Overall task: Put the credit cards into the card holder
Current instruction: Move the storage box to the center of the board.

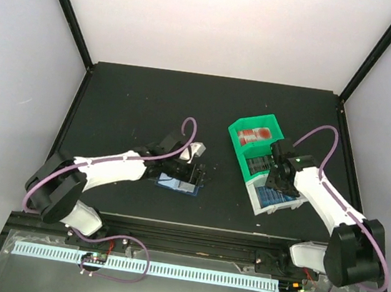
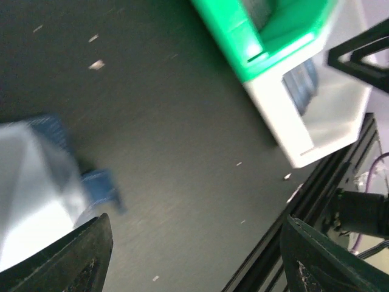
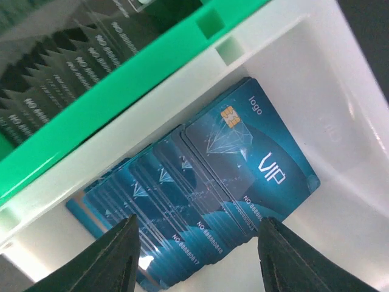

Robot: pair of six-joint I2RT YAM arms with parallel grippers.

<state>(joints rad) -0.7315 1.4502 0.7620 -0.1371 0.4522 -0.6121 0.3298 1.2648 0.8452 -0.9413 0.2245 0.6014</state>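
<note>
Two arms from above: left end effector [image 1: 184,165] over the card holder [image 1: 178,183] on the worktop [image 1: 128,108], right end effector [image 1: 276,180] over the white bin [image 1: 260,205]. Left wrist: I see it wide, empty, card holder blurred alongside. Right wrist: wide too, credit cards [image 3: 243,164] fanned beneath.

The left arm [image 1: 110,166] and right arm [image 1: 325,198] are built alike: smooth white shell links between bulky, rounded black joint housings, the biggest just above the black rail [image 1: 197,240]. A thin purple cable [image 1: 185,127] arches off each arm above the rail, and more purple cable coils just below it. A small green light [image 1: 299,160] glows on the right arm's black wrist. The left gripper [image 2: 194,258] and right gripper [image 3: 197,261] have matte black, grainy fingers [image 3: 115,261].
</note>
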